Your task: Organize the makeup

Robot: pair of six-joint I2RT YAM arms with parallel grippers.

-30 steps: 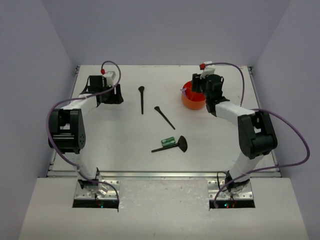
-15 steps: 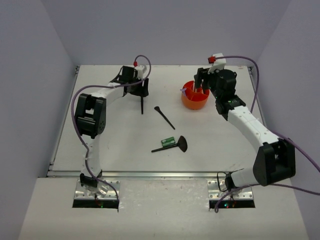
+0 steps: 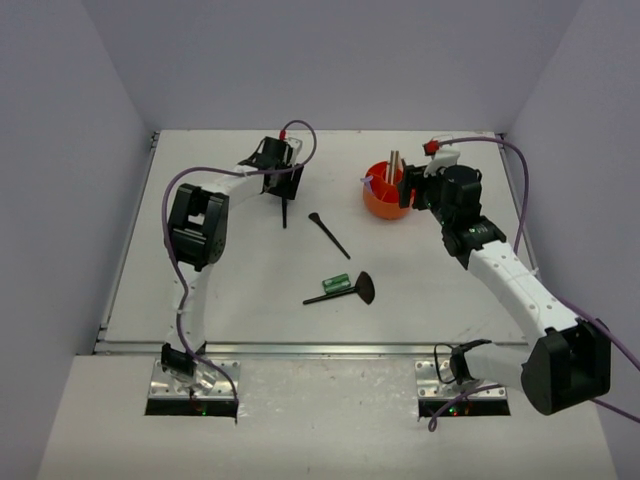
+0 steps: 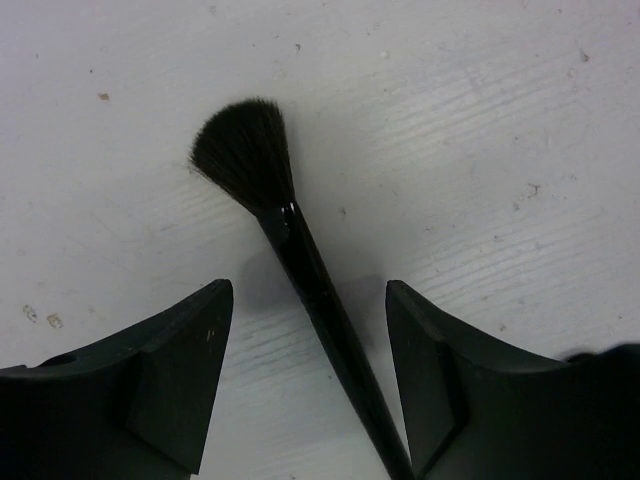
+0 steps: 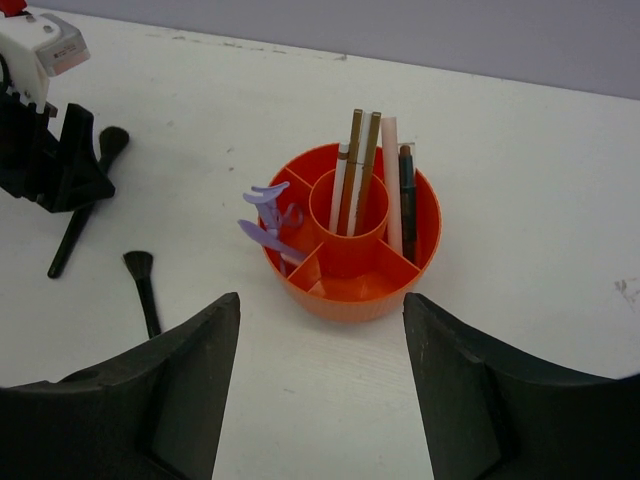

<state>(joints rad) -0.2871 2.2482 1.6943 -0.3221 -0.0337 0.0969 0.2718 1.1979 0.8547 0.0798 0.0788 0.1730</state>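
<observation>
Makeup status: tan sticks (image 5: 355,160), pink stick (image 5: 390,180) and lilac tools (image 5: 268,215) stand in the round orange compartmented cup (image 5: 345,300) at the far right of the white surface (image 3: 230,280). Over the last second the right hand (image 5: 320,300) has lifted off the cup and backed away to its right. Its fingers are apart and hold nothing, so that drop looks finished. Meanwhile the left hand (image 4: 308,295) has swung in from the far-left corner and now sits low over the round-headed black brush (image 4: 300,270). Its fingers are apart, one on each side of the handle, not clamped yet. Likely the next pick. Still loose mid-surface: slim black brush (image 3: 328,233), black fan-headed brush (image 3: 350,291) and, just beside it, the small green tube (image 3: 336,283). Four items left, so roughly half done.
</observation>
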